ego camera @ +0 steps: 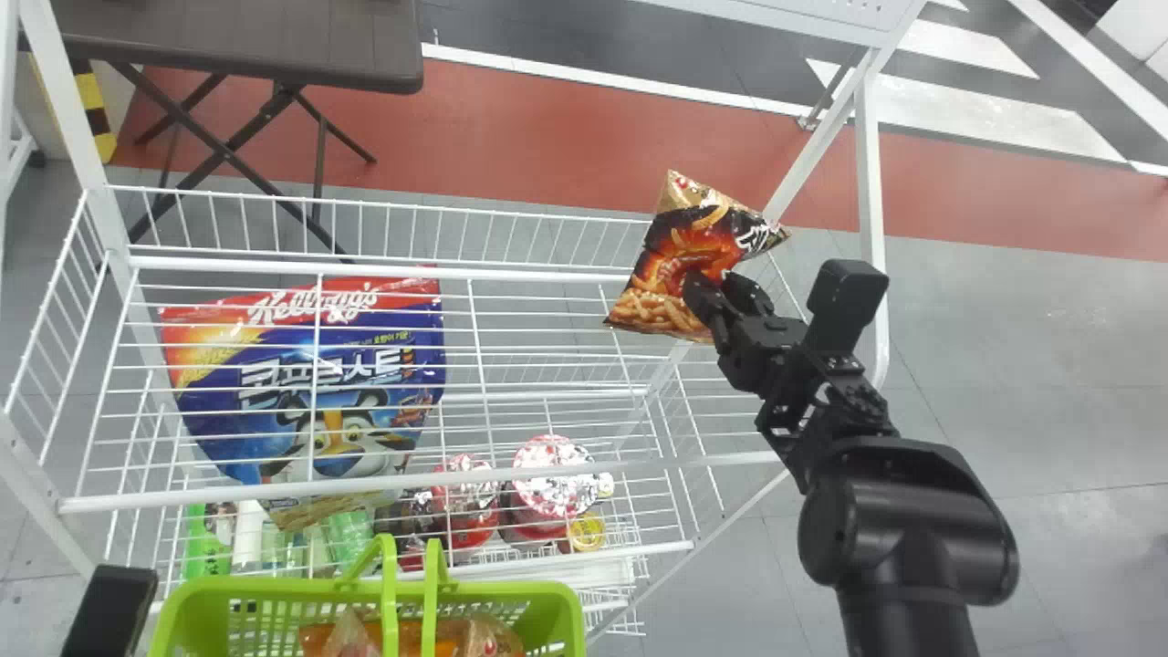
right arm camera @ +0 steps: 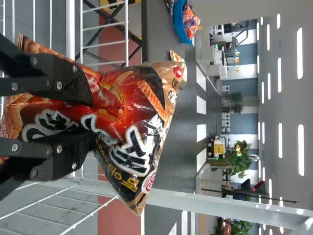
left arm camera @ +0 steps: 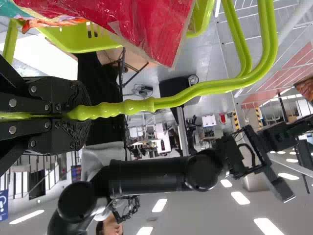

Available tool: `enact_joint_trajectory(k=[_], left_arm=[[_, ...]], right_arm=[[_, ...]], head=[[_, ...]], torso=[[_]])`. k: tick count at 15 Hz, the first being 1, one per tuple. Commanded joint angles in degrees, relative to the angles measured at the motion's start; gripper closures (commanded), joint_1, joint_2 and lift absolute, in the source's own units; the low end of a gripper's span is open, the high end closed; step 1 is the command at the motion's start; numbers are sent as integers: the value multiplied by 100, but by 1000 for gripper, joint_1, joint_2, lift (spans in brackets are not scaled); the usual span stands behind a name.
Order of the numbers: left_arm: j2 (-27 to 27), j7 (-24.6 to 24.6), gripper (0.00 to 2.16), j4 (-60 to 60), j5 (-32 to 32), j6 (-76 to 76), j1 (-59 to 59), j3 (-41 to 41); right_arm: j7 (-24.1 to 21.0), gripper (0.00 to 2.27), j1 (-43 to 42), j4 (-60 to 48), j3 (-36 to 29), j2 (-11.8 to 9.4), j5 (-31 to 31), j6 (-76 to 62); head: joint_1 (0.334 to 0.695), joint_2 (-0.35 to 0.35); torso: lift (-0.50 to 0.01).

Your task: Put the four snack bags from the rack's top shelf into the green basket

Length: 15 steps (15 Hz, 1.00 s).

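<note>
Nearest, gripping the lime-green plastic basket (ego camera: pixel 274 589) by its handle with the left gripper (ego camera: pixel 109 610), with shiny orange packaging (ego camera: pixel 411 634) inside. Farther off, pinching a red, black and tan foil snack bag (ego camera: pixel 659 260) in the right gripper (ego camera: pixel 718 282), by the white wire rack's (ego camera: pixel 274 490) far right corner.

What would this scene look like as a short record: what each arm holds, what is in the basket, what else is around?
Right pincer: holding a shiny red, black and tan snack bag
Bag's place: by the far right corner of the white wire rack
Left pincer: closed on the handle of the lime-green plastic basket
In basket: shiny snack packages, orange and red
Seen through top shelf's wires: large blue cereal bag, foil-topped red cups
Beyond rack: dark folding table
</note>
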Motion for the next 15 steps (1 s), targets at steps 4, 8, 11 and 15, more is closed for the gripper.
enact_joint_trajectory(k=[4, 8, 11, 15], left_arm=[[-20, 30, 2145, 41, 0, 7, -24, 40], [-29, 82, 2145, 120, 0, 7, -68, 84], [-37, 65, 2145, 146, 18, 7, -77, 119], [-55, 74, 2145, 172, 27, 7, -86, 101]], right_arm=[[323, 2128, 1710, -2650, -249, 85, -1001, 1385], [833, 2125, 2852, -3846, -346, 410, -1625, 2950], [1229, 2125, 3002, -3828, -355, 480, -2161, 4778], [1633, 2125, 3054, -3265, -21, 489, -2319, 5885]], head=[[695, -350], [695, -350], [695, -350], [695, -350]], torso=[[0], [0], [0], [0]])
